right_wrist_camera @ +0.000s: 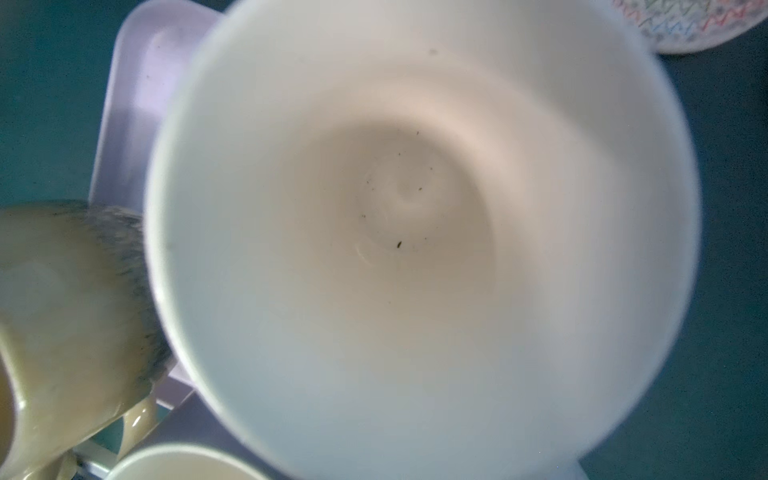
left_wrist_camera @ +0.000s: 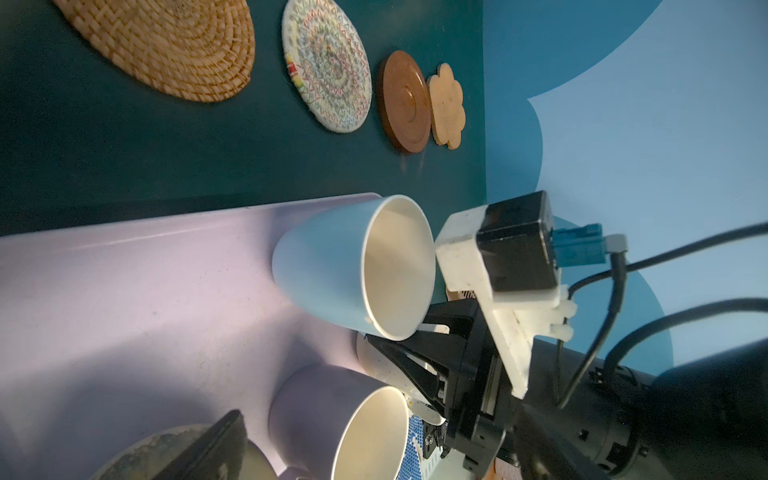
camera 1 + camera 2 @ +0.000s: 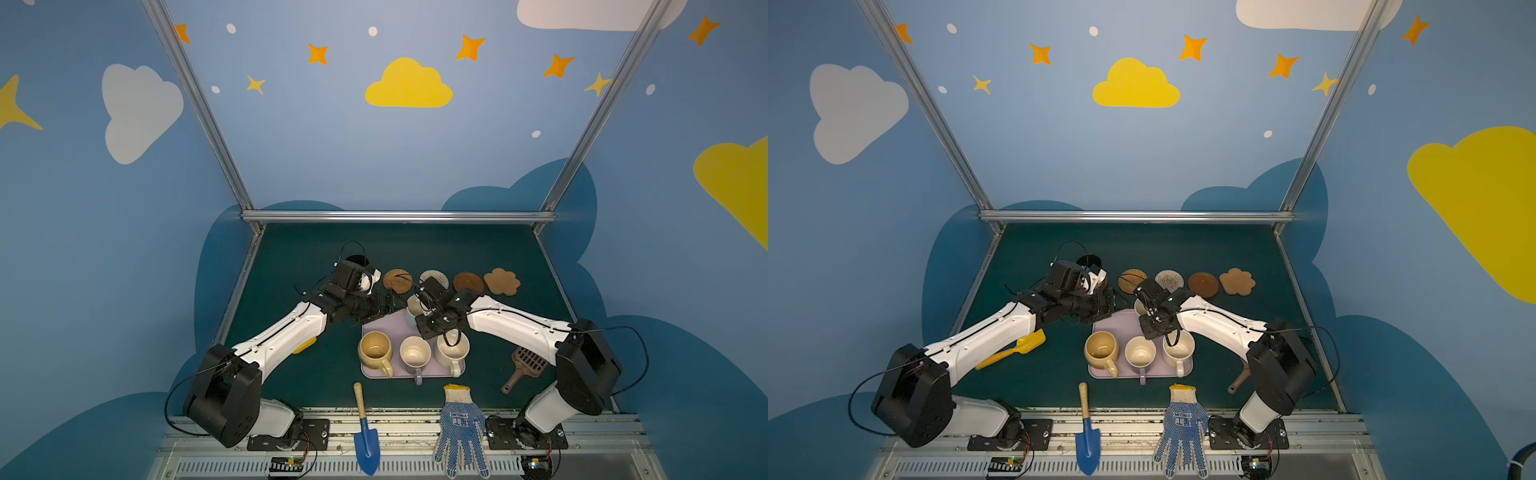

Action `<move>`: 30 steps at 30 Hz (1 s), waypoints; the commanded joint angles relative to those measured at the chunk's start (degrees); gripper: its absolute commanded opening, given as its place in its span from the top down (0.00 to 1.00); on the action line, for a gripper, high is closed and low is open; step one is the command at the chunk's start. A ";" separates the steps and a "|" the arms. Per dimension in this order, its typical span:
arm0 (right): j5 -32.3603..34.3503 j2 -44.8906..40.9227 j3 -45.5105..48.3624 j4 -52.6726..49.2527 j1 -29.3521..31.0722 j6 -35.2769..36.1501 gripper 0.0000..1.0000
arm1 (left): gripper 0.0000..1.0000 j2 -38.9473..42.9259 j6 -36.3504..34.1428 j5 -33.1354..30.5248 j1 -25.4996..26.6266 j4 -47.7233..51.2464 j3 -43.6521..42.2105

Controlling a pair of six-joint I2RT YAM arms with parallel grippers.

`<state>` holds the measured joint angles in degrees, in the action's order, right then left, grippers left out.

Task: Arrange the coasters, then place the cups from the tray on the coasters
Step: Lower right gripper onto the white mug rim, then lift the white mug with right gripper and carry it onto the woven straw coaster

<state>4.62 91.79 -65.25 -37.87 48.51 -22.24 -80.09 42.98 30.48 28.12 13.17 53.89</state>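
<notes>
The lavender tray (image 3: pixel 376 328) holds a tan-yellow cup (image 3: pixel 375 351), a lavender cup (image 3: pixel 415 355) and a speckled cream cup (image 3: pixel 452 351). At its far edge is the light blue cup (image 2: pixel 328 266). My right gripper (image 3: pixel 422 311) is shut on that cup's rim, and the cup's inside (image 1: pixel 415 249) fills the right wrist view. My left gripper (image 3: pixel 390 306) hangs open beside the tray's far left corner. Behind the tray lie the orange rattan (image 3: pixel 397 280), pale woven (image 3: pixel 434 277), dark-brown (image 3: pixel 468 282) and cloud-shaped (image 3: pixel 501 281) coasters. The black cup (image 3: pixel 356 261) stands left of them, half hidden.
A blue trowel (image 3: pixel 365 440) and a dotted work glove (image 3: pixel 459 432) lie at the front edge. A brown slotted scoop (image 3: pixel 525 368) sits right of the tray, under the right arm. A yellow spatula (image 3: pixel 1021 347) lies left of the tray.
</notes>
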 commanded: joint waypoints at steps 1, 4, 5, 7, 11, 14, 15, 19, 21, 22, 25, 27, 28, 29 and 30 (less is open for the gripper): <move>0.84 -3.01 -2.86 1.23 0.44 -1.13 1.00 | 0.01 1.44 0.82 1.13 -0.39 -0.07 1.83; 0.97 -3.42 -3.03 0.87 0.55 -1.47 1.00 | 0.01 1.08 1.93 2.05 -0.41 -1.05 1.83; 1.32 -3.61 -3.12 0.78 0.61 -1.42 1.00 | 0.01 1.01 2.22 2.20 -0.41 -1.28 1.83; 2.17 -3.87 -3.81 0.49 0.60 -1.62 1.00 | 0.01 0.99 2.76 2.53 -0.40 -1.57 2.08; 1.47 -2.56 -7.84 -2.10 0.24 -2.03 1.00 | 0.01 2.00 3.58 2.30 -0.60 -1.74 2.54; 2.96 -0.53 -12.70 -6.18 0.53 -2.57 1.00 | 0.01 3.76 4.55 0.33 -1.02 -1.64 2.49; 3.47 -0.38 -13.62 -6.49 0.60 -2.80 1.00 | 0.01 4.55 4.85 -0.34 -1.12 -1.82 2.52; 5.22 0.69 -17.87 -8.22 0.62 -3.27 1.00 | 0.01 6.75 7.38 -3.11 -1.72 -1.73 2.63; 6.29 1.64 -20.58 -9.81 0.60 -3.53 1.00 | 0.01 7.98 8.82 -4.01 -2.07 -2.84 2.04; 6.95 2.17 -22.02 -10.73 0.62 -3.83 1.00 | 0.01 8.64 9.28 -4.41 -2.33 -3.66 1.61; 8.04 3.75 -25.04 -11.96 0.62 -3.84 1.00 | 0.01 9.91 10.35 -5.47 -3.06 -4.84 1.14; 8.65 4.74 -27.08 -12.99 0.64 -4.08 1.00 | 0.01 10.30 11.10 -5.18 -3.59 -6.77 0.79; 8.78 5.26 -28.05 -13.32 0.67 -4.22 1.00 | 0.01 10.54 11.45 -5.33 -3.63 -7.38 0.71; 8.80 5.69 -28.85 -13.60 0.56 -4.59 1.00 | 0.01 10.60 11.64 -5.46 -3.85 -7.79 0.77; 8.82 6.22 -29.83 -13.86 0.58 -5.10 1.00 | 0.01 10.62 11.75 -5.39 -3.97 -8.15 0.93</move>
<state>11.07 97.71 -91.33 -51.13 48.86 -26.02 -70.41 53.43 25.80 24.64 7.88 54.96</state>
